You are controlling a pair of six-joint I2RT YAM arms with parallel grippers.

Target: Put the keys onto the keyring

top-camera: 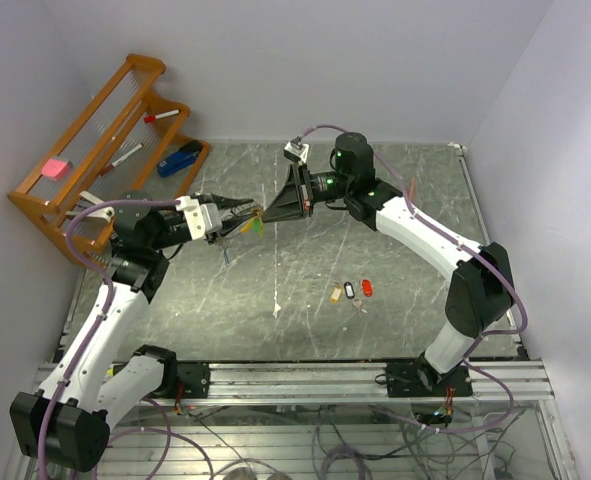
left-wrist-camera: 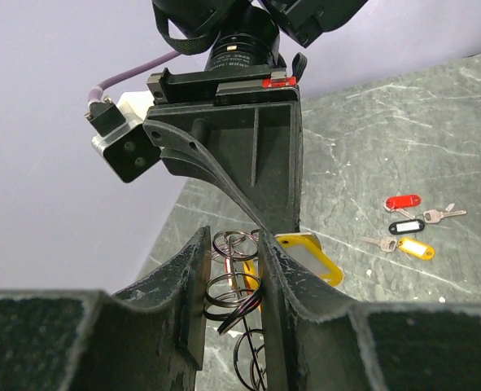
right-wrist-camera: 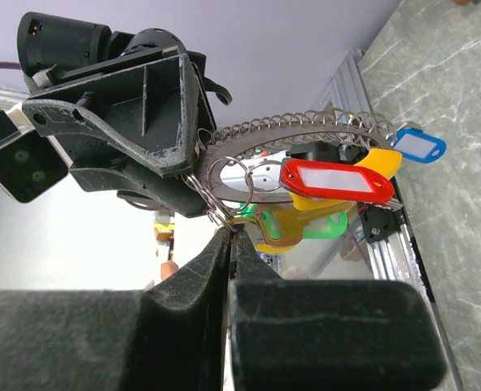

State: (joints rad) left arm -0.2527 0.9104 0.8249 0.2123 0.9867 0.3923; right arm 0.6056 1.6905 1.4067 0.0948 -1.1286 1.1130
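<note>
Both grippers meet above the table's middle left. My left gripper [top-camera: 243,212] [left-wrist-camera: 233,238] is closed on the keyring [left-wrist-camera: 238,300], a coil of thin wire loops between its jaws. In the right wrist view the keyring [right-wrist-camera: 305,127] curves as a silvery arc carrying red [right-wrist-camera: 336,181], yellow, green [right-wrist-camera: 325,228] and blue [right-wrist-camera: 419,145] tagged keys. My right gripper [top-camera: 267,212] [right-wrist-camera: 228,233] is shut, pinching the small split ring of a brass key [right-wrist-camera: 282,223] at the keyring's end. Three more keys lie on the table: yellow [top-camera: 336,294], black [top-camera: 350,289] and red [top-camera: 366,287].
A wooden rack [top-camera: 70,165] stands at the back left, holding a blue stapler [top-camera: 180,158], markers and a pink block. An aluminium rail [top-camera: 305,378] runs along the near edge. Walls close in the left, back and right sides.
</note>
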